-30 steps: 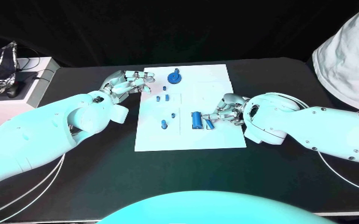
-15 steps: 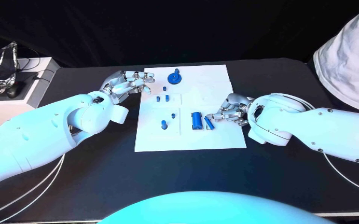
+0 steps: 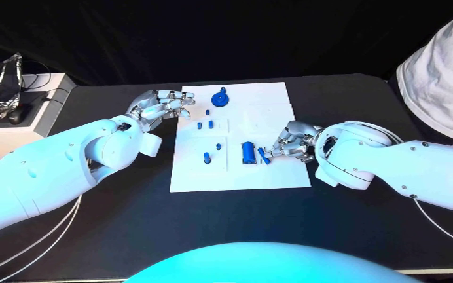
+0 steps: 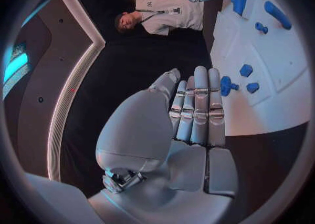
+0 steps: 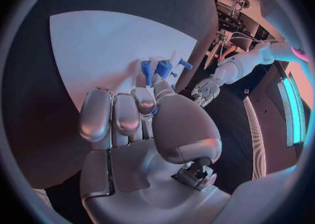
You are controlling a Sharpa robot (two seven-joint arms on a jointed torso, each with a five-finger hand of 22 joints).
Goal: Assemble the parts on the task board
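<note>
The right hand (image 3: 289, 142) has crept lower-right, fingers curled beside the slanted blue part (image 3: 263, 155), grip unclear.

The task board (image 3: 273, 103) is centred on the table (image 3: 359, 224); the left hand (image 3: 162, 105) is positioned at its left edge, the right hand (image 3: 290, 140) at its right.

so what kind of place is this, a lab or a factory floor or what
Most likely a robotics lab or demo booth. A black table holds a white task board with small blue parts, black drapes hang behind, and the left wrist view shows lit wall panels.
</note>
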